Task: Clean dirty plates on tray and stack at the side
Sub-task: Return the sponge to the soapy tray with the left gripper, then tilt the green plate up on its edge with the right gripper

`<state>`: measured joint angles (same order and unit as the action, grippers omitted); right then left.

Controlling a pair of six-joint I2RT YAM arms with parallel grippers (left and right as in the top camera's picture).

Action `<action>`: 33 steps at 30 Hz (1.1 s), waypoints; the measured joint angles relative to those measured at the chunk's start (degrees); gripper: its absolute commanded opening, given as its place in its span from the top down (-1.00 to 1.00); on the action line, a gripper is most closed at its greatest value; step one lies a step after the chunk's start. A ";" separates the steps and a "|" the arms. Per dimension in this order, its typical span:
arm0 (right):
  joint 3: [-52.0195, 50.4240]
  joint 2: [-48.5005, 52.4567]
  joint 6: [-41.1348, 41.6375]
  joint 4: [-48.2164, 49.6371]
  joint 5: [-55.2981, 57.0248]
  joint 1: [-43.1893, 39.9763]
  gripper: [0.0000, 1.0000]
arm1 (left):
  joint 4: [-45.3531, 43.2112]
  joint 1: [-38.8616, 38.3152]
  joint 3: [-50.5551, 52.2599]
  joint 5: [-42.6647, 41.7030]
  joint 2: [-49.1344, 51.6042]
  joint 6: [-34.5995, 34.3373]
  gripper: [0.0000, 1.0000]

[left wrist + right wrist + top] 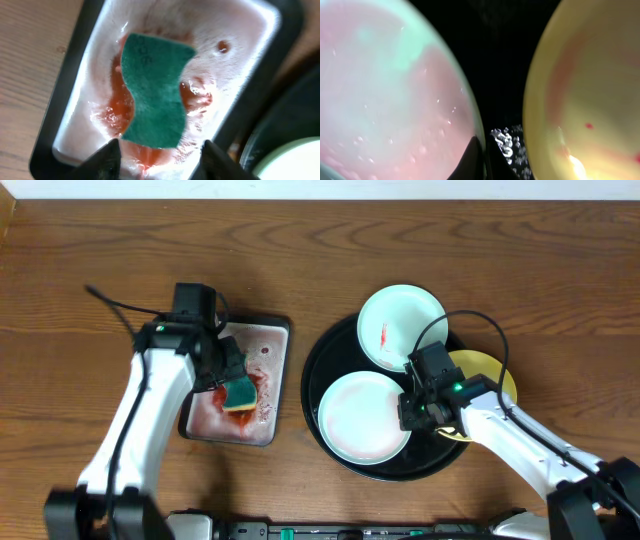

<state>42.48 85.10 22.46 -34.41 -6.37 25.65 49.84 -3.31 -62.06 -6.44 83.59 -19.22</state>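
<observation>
The black round tray (330, 360) holds three plates. A pale mint plate (400, 325) with a red smear is at the back. A second pale plate (362, 417) with a pinkish wet film is at the front left. A yellow plate (492, 372) is at the right, partly under my right arm. My right gripper (410, 408) is shut on the right rim of the front pale plate (395, 100); its fingers (482, 147) pinch the rim, with the yellow plate (590, 90) beside it. My left gripper (230, 372) is open over the green sponge (156, 90), its fingers (160, 157) apart.
The sponge (240, 394) lies in a small rectangular white dark-rimmed tray (275, 340) smeared with wet red sauce, left of the black tray. Suds lie on the black tray floor (507, 145) between the plates. Bare wooden table (80, 380) surrounds both trays.
</observation>
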 measured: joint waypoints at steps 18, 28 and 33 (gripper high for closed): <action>6.21 -9.88 -10.34 -2.73 13.99 0.00 0.98 | 2.91 0.00 -0.98 -2.21 -11.80 0.20 -0.67; 10.34 -17.51 -15.85 -3.23 22.60 4.17 0.98 | 2.91 0.00 -0.98 -2.23 -11.80 0.20 -0.68; 11.17 -19.10 -19.19 -3.50 31.58 11.78 0.98 | 2.91 0.00 -0.98 -2.23 -11.80 0.20 -0.68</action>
<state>53.65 66.00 3.27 -37.91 25.21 37.43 52.75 -3.31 -63.05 -8.67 71.79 -19.03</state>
